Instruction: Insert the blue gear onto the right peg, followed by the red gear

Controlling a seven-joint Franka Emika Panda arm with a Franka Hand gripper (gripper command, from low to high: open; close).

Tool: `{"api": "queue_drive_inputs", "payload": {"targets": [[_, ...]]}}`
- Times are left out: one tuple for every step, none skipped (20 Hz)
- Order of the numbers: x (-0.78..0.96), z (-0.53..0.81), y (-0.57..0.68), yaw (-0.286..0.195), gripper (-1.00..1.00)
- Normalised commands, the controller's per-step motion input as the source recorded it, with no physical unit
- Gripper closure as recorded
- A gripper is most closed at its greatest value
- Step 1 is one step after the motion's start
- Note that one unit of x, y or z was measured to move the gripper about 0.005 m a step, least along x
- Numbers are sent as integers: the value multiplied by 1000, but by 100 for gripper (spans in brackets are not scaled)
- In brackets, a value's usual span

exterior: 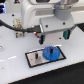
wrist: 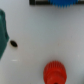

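A: How far along is it?

B: The flat, bright blue toothed disc, the blue gear (exterior: 50, 53), already sits on the grey black-rimmed plate (exterior: 35, 58), apparently over the right peg, whose black tip shows through its centre. The small, chunky red gear (wrist: 54, 72) lies loose on the white table (wrist: 40, 40).

A: And the claw?

B: The gripper (exterior: 52, 35) hangs above the plate's edge, teal fingers (exterior: 64, 35) spread wide, holding nothing.

A white, rounded arm housing (exterior: 47, 12) is seen, fitted with teal-green fingers (exterior: 65, 34), and a black cable (exterior: 12, 28) is looped alongside.
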Motion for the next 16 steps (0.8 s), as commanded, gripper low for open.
{"api": "queue_drive_inputs", "payload": {"targets": [[-686,-20,40,0,-100],[-681,-56,21,0,-100],[-675,-63,14,0,-100],[-673,-66,14,0,-100],[-678,-77,2,0,-100],[-672,-103,29,0,-100],[-664,-121,19,0,-100],[-678,-128,9,0,-100],[-672,-137,-2,0,-100],[-653,-148,-4,0,-100],[-648,-150,-3,0,-100],[-589,-188,-1,0,-100],[-479,-211,-30,0,-100],[-432,-244,-85,0,-100],[-414,-256,-90,0,-100],[-377,-258,-8,0,-100]]}}
